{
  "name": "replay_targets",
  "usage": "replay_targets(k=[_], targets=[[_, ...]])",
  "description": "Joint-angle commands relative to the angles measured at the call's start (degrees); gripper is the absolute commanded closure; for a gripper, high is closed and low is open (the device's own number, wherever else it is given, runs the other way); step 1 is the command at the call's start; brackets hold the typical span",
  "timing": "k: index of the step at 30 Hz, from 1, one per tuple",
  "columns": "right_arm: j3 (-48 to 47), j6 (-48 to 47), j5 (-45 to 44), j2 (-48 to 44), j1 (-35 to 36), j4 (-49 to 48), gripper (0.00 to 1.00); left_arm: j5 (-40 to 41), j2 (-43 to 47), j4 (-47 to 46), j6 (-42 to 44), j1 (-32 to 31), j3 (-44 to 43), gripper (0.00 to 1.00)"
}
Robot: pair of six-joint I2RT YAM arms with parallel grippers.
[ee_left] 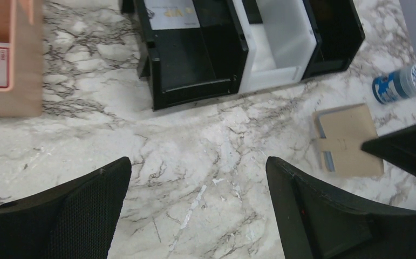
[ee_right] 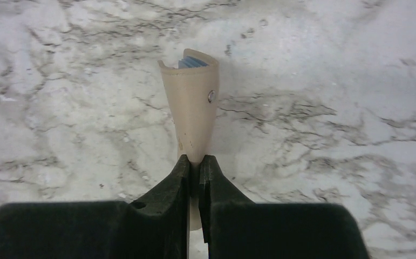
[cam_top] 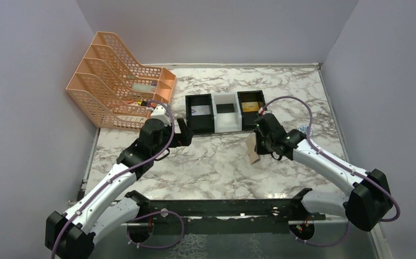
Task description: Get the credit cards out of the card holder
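The card holder (ee_right: 190, 113), a smooth tan fold bowed open at its far end to show grey-blue lining and a small metal stud, is held over the veined marble counter (cam_top: 216, 162), near the boxy black and white trays (cam_top: 227, 125). The right fingers (ee_right: 174, 183) are pinched together on its near edge. The left fingers (ee_left: 87, 210), matte black and finely textured, stand wide apart, holding nothing.

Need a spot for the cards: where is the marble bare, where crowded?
Bare: in front of the trays, between the left gripper and the card holder the right gripper holds. Crowded: back left, by the orange rack.
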State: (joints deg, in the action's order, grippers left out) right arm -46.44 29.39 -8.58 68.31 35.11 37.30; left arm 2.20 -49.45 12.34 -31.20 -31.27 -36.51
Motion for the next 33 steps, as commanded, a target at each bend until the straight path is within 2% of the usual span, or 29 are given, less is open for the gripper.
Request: replay_targets(k=[1, 7, 12, 16, 19, 21, 22, 25, 28, 31, 33], targets=[[-2.9, -0.5, -13.7, 0.3, 3.1, 5.0, 0.93, 11.4, 2.6, 2.4, -5.2, -0.3, -0.5, 0.01], [-5.7, -0.7, -16.7, 7.7, 6.5, 5.7, 0.92, 14.8, 2.9, 3.1, -6.3, -0.3, -0.6, 0.01], [-7.6, 0.6, -14.6, 12.6, 12.1, 4.0, 0.86, 15.4, 2.8, 3.3, -6.5, -0.3, -0.5, 0.01], [-7.7, -2.8, 3.3, 10.4, 13.3, -4.7, 0.67, 15.2, 2.3, 3.3, -6.6, -0.3, -0.4, 0.01], [-6.8, -2.2, 9.9, 6.9, 13.3, -10.5, 0.49, 13.9, 1.6, 3.3, -6.5, -0.3, -0.6, 0.01], [-6.5, -2.8, 10.0, 5.2, 13.4, -11.4, 0.47, 12.9, 1.2, 3.3, -6.6, -0.3, -0.4, 0.01], [-6.7, -2.4, 8.5, 4.6, 13.3, -10.6, 0.45, 12.2, 1.1, 3.2, -6.4, -0.3, -0.4, 0.01], [-5.9, -0.7, -0.8, 3.5, 13.3, -8.8, 0.32, 7.8, 0.8, 1.3, -5.0, -0.3, 0.4, 0.01], [-3.4, 0.3, -6.1, 3.6, 12.6, -9.1, 0.29, 0.7, -0.2, -2.4, -3.7, -0.3, 1.9, 0.01], [-0.2, 1.0, -1.4, 4.6, 8.6, -11.5, 0.29, -6.8, -2.9, -5.8, -3.3, -0.3, 2.8, 0.01], [3.0, 1.4, 4.3, 5.0, 4.8, -15.2, 0.34, -10.4, -5.7, -6.8, -3.3, -0.5, 2.7, 0.01]])
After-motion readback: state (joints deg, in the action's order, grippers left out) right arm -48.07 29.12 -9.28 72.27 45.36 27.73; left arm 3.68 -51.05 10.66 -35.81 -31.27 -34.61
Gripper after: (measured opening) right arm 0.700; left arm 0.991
